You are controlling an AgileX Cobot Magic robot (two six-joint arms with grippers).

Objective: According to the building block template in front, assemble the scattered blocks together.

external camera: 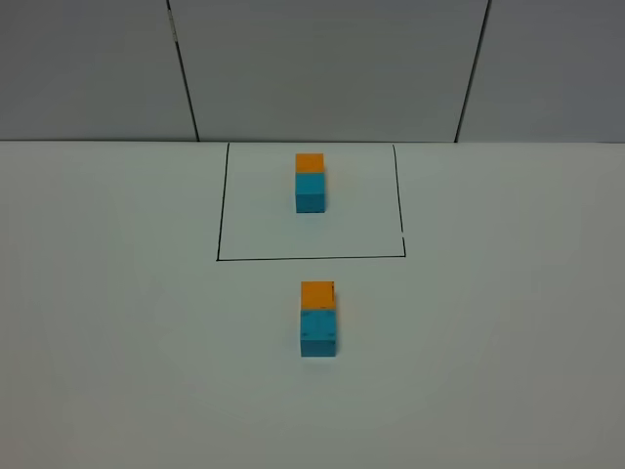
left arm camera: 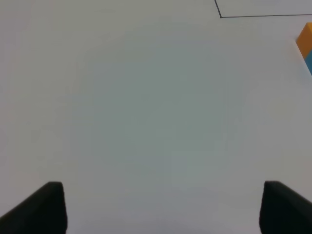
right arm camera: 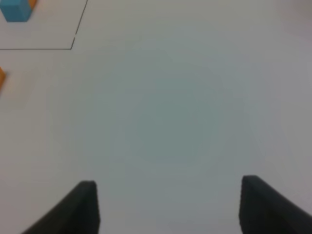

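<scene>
Left gripper (left arm camera: 161, 207) spread wide, empty, over bare table (external camera: 117, 342); right gripper (right arm camera: 168, 204) likewise. Scattered blocks (external camera: 317, 319) already joined, orange behind cyan, just outside building block template (external camera: 310, 182), same long axis. Seemingly midway between both arms.

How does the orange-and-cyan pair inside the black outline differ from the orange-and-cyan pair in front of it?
The template pair sits inside the drawn black rectangle; the loose pair sits outside it, nearer the camera. The template pair's faces look plain; the loose pair's cyan block shows small dark specks. Shared: in both, orange and cyan cubes touch, with orange on the far side.
</scene>
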